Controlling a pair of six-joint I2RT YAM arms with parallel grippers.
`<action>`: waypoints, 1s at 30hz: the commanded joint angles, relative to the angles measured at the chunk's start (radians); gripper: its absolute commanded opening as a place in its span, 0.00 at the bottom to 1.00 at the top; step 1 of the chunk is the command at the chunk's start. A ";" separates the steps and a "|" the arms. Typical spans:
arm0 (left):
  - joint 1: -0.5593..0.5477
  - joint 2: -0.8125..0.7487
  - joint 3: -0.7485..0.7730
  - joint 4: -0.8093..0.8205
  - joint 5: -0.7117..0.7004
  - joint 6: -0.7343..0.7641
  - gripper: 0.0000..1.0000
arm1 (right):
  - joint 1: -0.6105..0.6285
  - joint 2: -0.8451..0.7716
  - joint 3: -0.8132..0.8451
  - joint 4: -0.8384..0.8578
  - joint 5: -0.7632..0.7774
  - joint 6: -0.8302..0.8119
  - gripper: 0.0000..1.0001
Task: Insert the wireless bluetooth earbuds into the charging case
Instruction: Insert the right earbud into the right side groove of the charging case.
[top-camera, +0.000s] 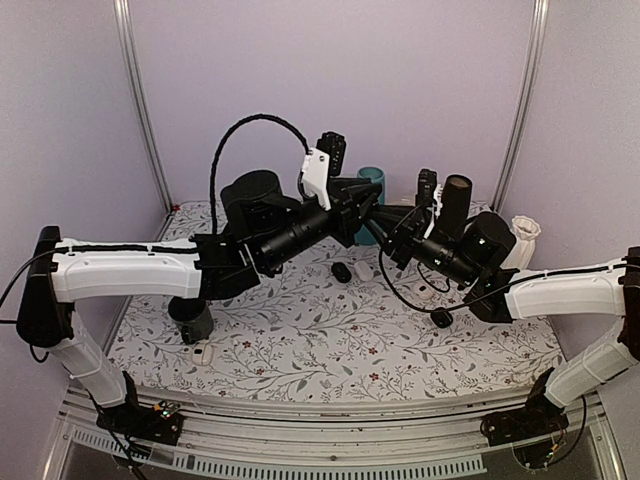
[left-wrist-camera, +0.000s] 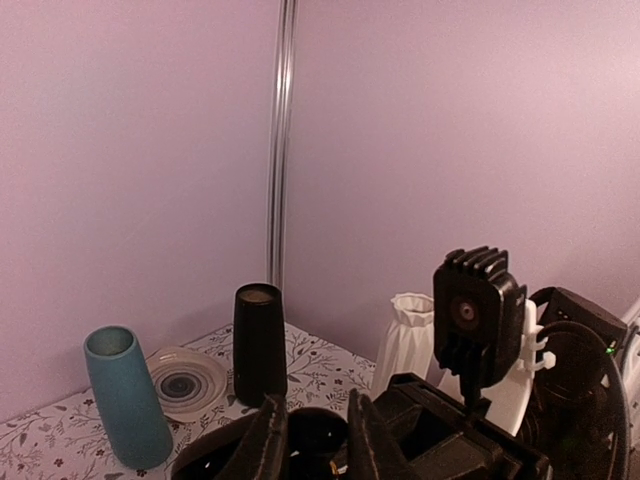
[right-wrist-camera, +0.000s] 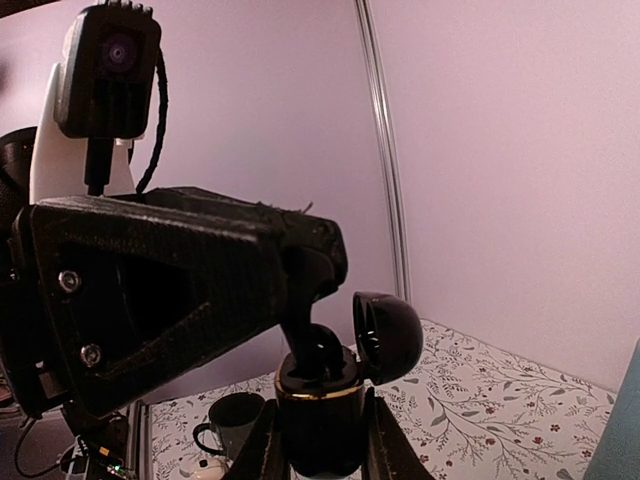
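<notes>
Where the two arms meet, at about 1 o'clock from the middle of the table in the top view and raised off it, the right gripper is closed on the case, one finger against each side of its lower body, holding it upright; the case has a gold band around its mouth, and its lid stands open at 2 o'clock from that mouth; the left gripper comes in from 11 o'clock in the right wrist view, its fingertips down in the open mouth; its fingers sit only a little apart, with something dark and round between them in the left wrist view, but whether they grip an earbud I cannot tell, since none can be picked out from the black case and fingers; on the table, a black pod and a white pod lie just beside each other near the middle; a dark mug stands at 8 o'clock; at the back stand a teal vase at 12 o'clock, a black vase at 1 o'clock and a white vase at 2 o'clock.
</notes>
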 joint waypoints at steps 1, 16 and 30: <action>-0.019 0.014 -0.035 -0.064 -0.007 0.006 0.23 | 0.003 -0.050 0.064 0.081 0.017 -0.013 0.03; -0.019 0.008 -0.045 -0.052 -0.016 0.006 0.25 | 0.003 -0.042 0.068 0.077 0.014 -0.014 0.03; -0.019 -0.006 -0.059 -0.061 -0.041 0.001 0.23 | 0.003 -0.046 0.073 0.032 0.038 -0.054 0.03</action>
